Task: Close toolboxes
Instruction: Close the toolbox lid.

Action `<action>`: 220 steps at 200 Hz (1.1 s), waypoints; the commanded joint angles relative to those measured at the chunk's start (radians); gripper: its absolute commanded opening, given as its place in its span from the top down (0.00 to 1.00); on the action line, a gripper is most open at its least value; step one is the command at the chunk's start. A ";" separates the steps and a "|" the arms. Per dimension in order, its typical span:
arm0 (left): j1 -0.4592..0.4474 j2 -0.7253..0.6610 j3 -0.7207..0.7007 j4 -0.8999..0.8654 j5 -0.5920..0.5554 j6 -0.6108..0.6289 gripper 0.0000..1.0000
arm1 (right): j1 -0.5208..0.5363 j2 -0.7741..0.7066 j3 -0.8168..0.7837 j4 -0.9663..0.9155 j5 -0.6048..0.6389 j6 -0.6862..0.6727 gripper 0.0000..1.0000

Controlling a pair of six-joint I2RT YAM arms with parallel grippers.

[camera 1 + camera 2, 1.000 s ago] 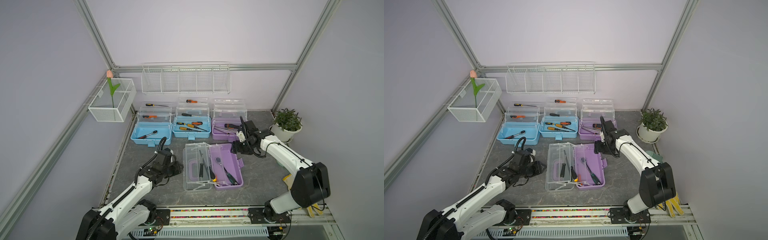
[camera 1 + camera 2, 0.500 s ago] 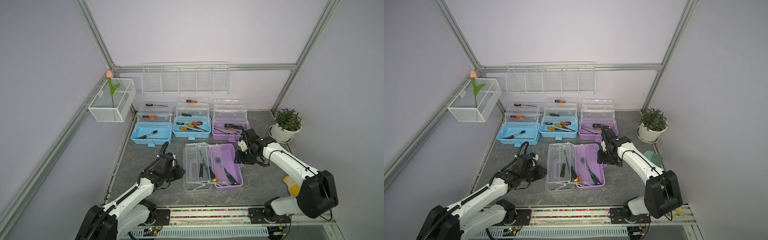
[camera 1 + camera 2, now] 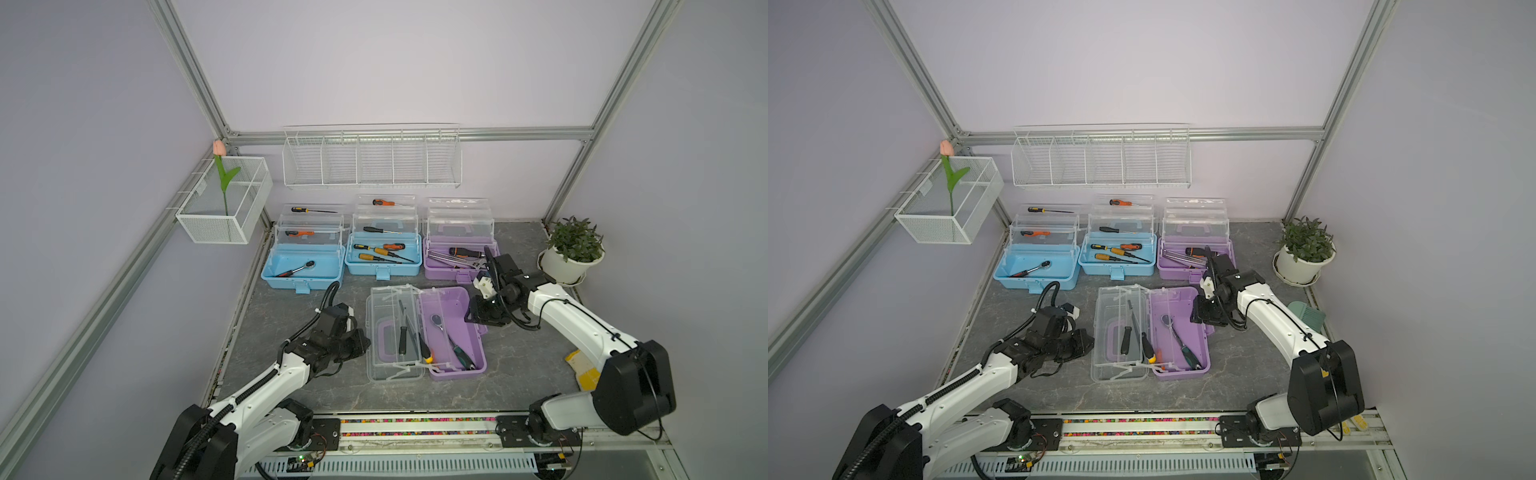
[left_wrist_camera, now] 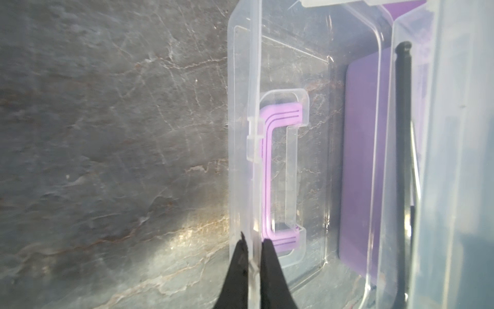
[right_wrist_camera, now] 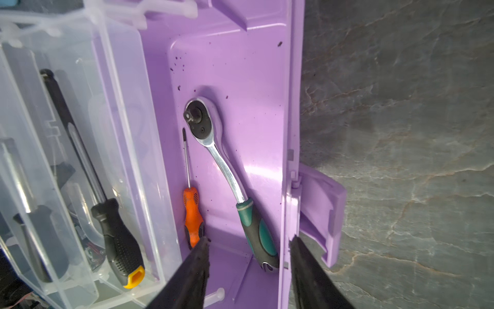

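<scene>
Left wrist view. Found the left claw (image 4: pixel 254 240) pinched together on the rim of the clear lid (image 4: pixel 315 174), close to one end of the purple handle (image 4: pixel 267 174) seen through the plastic. Noted the lid lying flat on the table (image 4: pixel 107 133), thrown fully open.

Right wrist view. Found the right claw (image 5: pixel 248 239) with jaws apart: one finger inside the purple base (image 5: pixel 240 67) beside the orange screwdriver (image 5: pixel 193 214), the other at the front wall next to the latch (image 5: pixel 320 211). Could not tell whether either finger touches. Noted the ratchet (image 5: pixel 226 167) lying loose in the base.

Both top views. Placed the front purple toolbox (image 3: pixel 461 324) mid-table between the two arms. Counted three more along the back, all open: blue toolbox by the wall (image 3: pixel 324 272), middle blue toolbox (image 3: pixel 384 270), back purple toolbox (image 3: pixel 449 274).

Judged step: about to lift the lid and swing it over the base.

Risks, as judged:
- Thin, slick rim slipping out of the pinch, dropping the lid back.
- Off-centre grip twisting the lid and its link arms during the swing.
- Tools sliding in the tray (image 5: pixel 80 174) while it folds, then jamming the closure.
- Base skidding on the table for want of a firm hold.
- Right finger inside the base getting trapped under the closing lid.
</scene>
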 commanded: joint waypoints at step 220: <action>-0.048 0.083 0.623 -0.600 -0.375 0.412 1.00 | 0.040 0.332 0.116 0.304 -0.240 -0.035 0.77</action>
